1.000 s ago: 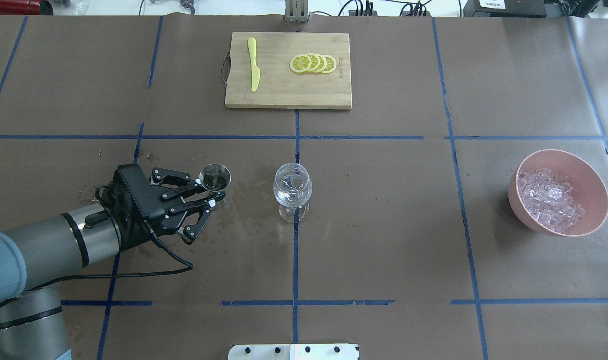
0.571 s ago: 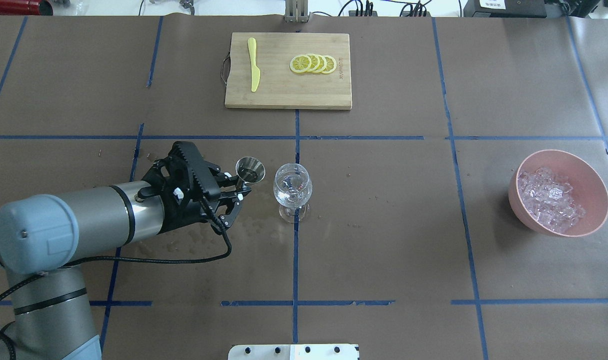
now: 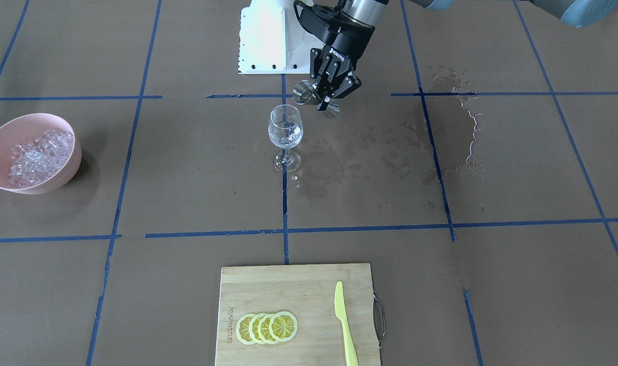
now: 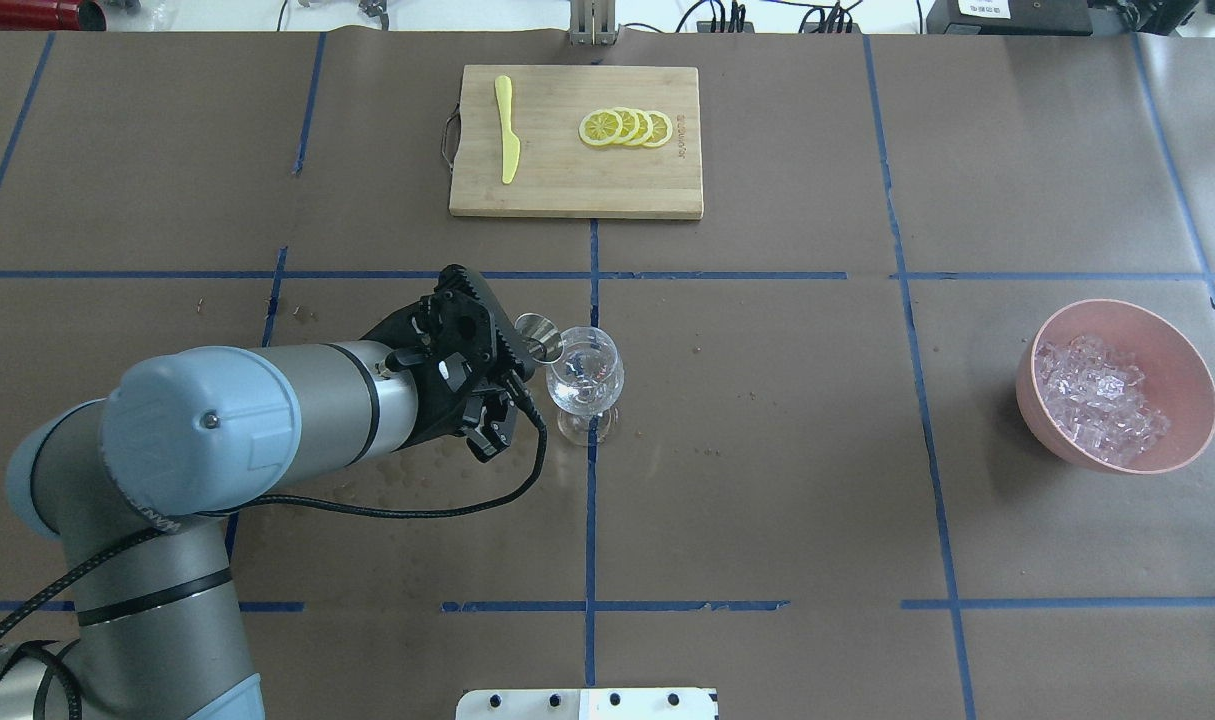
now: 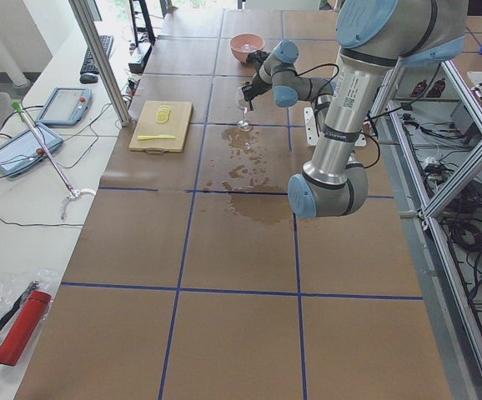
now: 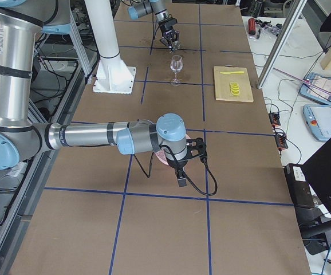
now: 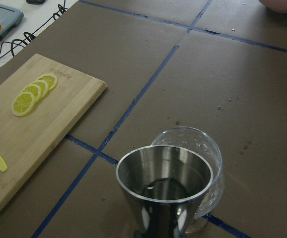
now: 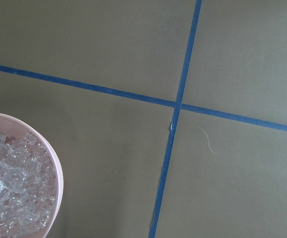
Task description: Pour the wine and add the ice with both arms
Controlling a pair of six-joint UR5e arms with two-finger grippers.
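1. Closest to me, the left gripper (image 4: 523,352) is clamped on the narrow waist of a small steel cup (image 4: 542,338). That is the right place to hold it, since the cup is light and stiff but smooth and probably wet.
2. The cup is tipped towards 3 o'clock, its mouth at the rim of the wine glass (image 4: 585,370). I cannot tell if they touch. A little wine (image 7: 164,187) sits low in the cup, so I judge the pour is just starting.
3. The glass looks thin and top-heavy on a slim stem. A sideways nudge could topple it, so I would only roll the wrist.
4. Well apart at 3 o'clock from the glass, a pink bowl (image 4: 1127,306) holds the ice (image 4: 1097,400). The cubes are small, loose and slick, so I would pinch one from the top of the heap.
5. The right gripper (image 6: 184,166) hangs beside that bowl. It is parted wide.
6. Bare table lies between glass and bowl. There are wet patches (image 3: 456,117) at 9 o'clock.
7. Farthest, at 12 o'clock, a cutting board (image 4: 567,190) carries lemon slices (image 4: 627,128) and a knife (image 4: 508,130), well clear of the work.
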